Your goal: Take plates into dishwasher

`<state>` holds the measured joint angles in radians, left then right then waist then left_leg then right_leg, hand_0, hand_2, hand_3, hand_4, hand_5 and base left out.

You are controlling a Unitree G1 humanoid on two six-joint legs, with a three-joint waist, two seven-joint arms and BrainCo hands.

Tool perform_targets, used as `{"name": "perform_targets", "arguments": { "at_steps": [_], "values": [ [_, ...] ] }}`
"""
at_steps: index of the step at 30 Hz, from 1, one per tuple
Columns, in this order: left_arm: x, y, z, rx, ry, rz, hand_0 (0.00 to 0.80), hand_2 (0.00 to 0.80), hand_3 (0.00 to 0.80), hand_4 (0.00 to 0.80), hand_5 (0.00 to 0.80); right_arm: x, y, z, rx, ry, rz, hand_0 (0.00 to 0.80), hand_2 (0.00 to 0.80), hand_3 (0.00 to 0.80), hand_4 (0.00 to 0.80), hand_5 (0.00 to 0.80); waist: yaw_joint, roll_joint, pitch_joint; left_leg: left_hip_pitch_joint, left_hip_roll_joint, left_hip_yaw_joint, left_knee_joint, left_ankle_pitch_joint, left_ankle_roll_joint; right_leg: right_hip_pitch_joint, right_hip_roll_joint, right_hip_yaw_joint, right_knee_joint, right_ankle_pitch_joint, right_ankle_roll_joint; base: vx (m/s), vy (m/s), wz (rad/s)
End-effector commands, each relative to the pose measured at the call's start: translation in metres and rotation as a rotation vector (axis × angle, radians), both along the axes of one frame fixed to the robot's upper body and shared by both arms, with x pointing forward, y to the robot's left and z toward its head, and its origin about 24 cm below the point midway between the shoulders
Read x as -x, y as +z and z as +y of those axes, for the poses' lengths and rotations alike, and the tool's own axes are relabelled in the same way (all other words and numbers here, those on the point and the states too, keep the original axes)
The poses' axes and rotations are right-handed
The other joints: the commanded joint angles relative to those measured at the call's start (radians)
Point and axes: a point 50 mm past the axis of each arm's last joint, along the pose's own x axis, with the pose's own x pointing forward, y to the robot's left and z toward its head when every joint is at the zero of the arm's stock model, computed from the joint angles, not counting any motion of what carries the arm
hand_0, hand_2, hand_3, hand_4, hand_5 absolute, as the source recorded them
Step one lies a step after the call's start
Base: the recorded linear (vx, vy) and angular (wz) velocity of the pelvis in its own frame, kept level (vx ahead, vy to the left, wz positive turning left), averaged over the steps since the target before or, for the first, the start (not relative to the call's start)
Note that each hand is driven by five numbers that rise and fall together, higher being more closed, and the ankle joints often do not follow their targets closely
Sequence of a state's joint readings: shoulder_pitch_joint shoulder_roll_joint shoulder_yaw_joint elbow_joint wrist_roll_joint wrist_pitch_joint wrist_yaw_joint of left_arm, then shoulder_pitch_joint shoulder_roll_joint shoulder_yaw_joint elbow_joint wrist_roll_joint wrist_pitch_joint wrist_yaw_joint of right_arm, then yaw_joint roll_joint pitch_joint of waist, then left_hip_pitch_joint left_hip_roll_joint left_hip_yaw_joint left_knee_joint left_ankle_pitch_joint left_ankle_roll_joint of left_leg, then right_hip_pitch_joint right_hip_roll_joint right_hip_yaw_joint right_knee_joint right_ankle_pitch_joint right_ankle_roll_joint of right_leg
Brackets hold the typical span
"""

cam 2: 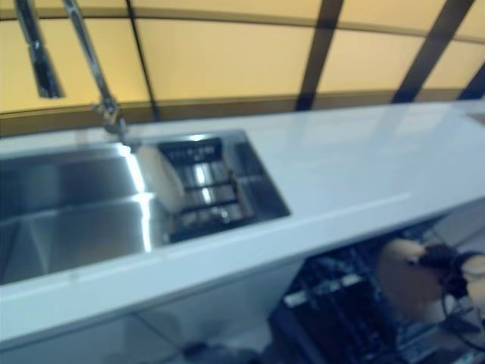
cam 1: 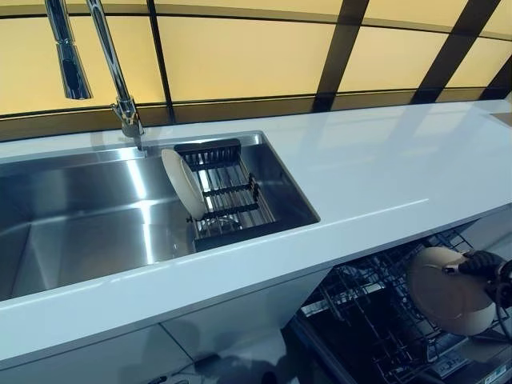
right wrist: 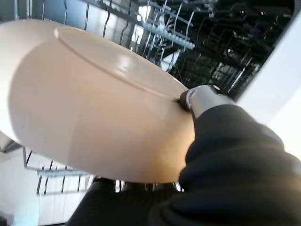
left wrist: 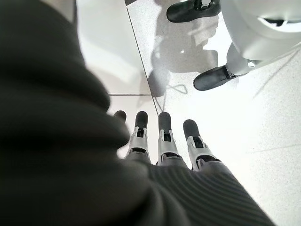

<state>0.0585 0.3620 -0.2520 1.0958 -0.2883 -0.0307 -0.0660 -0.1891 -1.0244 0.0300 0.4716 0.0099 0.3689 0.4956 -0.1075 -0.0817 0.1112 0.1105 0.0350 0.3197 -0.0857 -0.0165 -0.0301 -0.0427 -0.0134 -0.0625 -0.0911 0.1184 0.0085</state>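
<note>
My right hand is shut on a cream plate, thumb on its upper face and fingers under it, as the right wrist view shows. It holds the plate tilted over the open dishwasher's wire rack at the lower right. A second cream plate stands on edge in a black drying rack inside the steel sink. My left hand hangs low with straight fingers, empty, pointing at the floor.
A white counter runs across the view above the dishwasher. A chrome tap rises behind the sink. The black-tipped feet of a white robot base stand on the pale floor near my left hand.
</note>
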Motion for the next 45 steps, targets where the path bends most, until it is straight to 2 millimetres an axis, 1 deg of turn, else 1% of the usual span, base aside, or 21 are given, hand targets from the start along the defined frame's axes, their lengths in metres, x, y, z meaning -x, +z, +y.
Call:
{"name": "perform_targets", "arguments": {
  "at_steps": [1,7,9,11,14,22,27,32,38,45],
  "values": [
    [-0.012,0.002,0.002,-0.012,0.015,-0.023,0.0,0.0,0.0,0.0,0.0,-0.012,0.002,0.009,0.087,0.026,-0.049,0.8,0.8,0.8,0.8,0.8,0.016,-0.006,-0.002,0.001,0.009,-0.036,-0.002,-0.059,0.042,0.086,-0.028,-0.049,0.004,-0.092,0.079,0.0,0.0,0.0],
    [-0.016,0.002,-0.003,0.001,-0.004,-0.031,0.0,0.0,0.0,0.0,0.0,-0.017,-0.021,0.026,0.106,0.034,-0.052,0.8,0.8,0.8,0.8,0.8,0.022,0.007,0.003,0.0,0.006,-0.041,-0.002,-0.061,0.044,0.086,-0.03,-0.048,0.004,-0.094,0.078,0.0,0.0,0.0],
    [-0.018,0.002,-0.004,0.003,-0.009,-0.035,0.0,0.0,0.0,0.0,0.0,-0.019,-0.023,0.028,0.133,0.043,-0.056,0.8,0.8,0.8,0.8,0.8,0.024,0.01,0.004,0.0,0.006,-0.041,-0.002,-0.062,0.044,0.086,-0.031,-0.052,0.004,-0.095,0.079,0.0,0.0,0.0],
    [-0.019,0.002,-0.007,0.006,-0.015,-0.033,0.0,0.0,0.0,0.0,0.0,-0.022,-0.027,0.032,0.218,0.061,-0.058,0.8,0.8,0.8,0.8,0.8,0.027,0.015,0.005,-0.002,0.006,-0.043,-0.002,-0.06,0.044,0.083,-0.033,-0.053,0.004,-0.095,0.079,0.0,0.0,0.0],
    [-0.021,0.002,-0.009,0.01,-0.021,-0.036,0.0,0.0,0.0,0.0,0.0,-0.025,-0.03,0.038,0.265,0.065,-0.075,0.8,0.8,0.8,0.8,0.8,0.03,0.021,0.008,-0.004,0.005,-0.047,-0.002,-0.06,0.045,0.083,-0.034,-0.054,0.004,-0.095,0.079,0.0,0.0,0.0],
    [-0.026,0.002,-0.017,0.024,-0.047,-0.047,0.0,0.0,0.0,0.0,0.0,-0.025,-0.052,0.051,0.33,0.073,-0.036,0.8,0.8,0.8,0.8,0.8,0.038,0.042,0.011,-0.009,0.001,-0.057,-0.002,-0.061,0.047,0.08,-0.038,-0.058,0.004,-0.099,0.078,0.0,0.0,0.0],
    [-0.029,0.002,-0.019,0.027,-0.062,-0.05,0.0,0.0,0.0,0.0,0.0,-0.023,-0.066,0.054,0.34,0.063,-0.003,0.8,0.8,0.8,0.8,0.8,0.048,0.048,0.012,-0.01,0.0,-0.064,-0.002,-0.061,0.047,0.082,-0.041,-0.067,0.004,-0.1,0.078,0.0,0.0,0.0],
    [-0.03,0.002,-0.021,0.03,-0.075,-0.053,0.0,0.0,0.0,0.0,0.0,-0.014,-0.084,0.05,0.323,0.015,0.039,0.8,0.8,0.8,0.8,0.8,0.06,0.055,0.012,-0.013,-0.001,-0.074,-0.002,-0.06,0.048,0.081,-0.043,-0.073,0.004,-0.102,0.076,0.0,-0.007,0.06],
    [-0.034,0.003,-0.021,0.029,-0.093,-0.054,0.0,0.0,0.0,0.0,0.0,-0.01,-0.093,0.049,0.308,-0.024,0.062,0.8,0.8,0.8,0.8,0.8,0.066,0.059,0.013,-0.018,-0.002,-0.083,-0.002,-0.058,0.049,0.078,-0.045,-0.075,0.004,-0.102,0.075,-0.006,-0.015,0.03],
    [-0.036,0.002,-0.026,0.036,-0.124,-0.05,0.0,0.0,0.0,0.0,0.0,-0.005,-0.109,0.05,0.287,-0.066,0.097,0.8,0.8,0.8,0.8,0.8,0.079,0.072,0.014,-0.02,-0.003,-0.093,-0.002,-0.056,0.047,0.079,-0.047,-0.081,0.004,-0.105,0.073,0.0,0.0,0.0]
  ]
}}
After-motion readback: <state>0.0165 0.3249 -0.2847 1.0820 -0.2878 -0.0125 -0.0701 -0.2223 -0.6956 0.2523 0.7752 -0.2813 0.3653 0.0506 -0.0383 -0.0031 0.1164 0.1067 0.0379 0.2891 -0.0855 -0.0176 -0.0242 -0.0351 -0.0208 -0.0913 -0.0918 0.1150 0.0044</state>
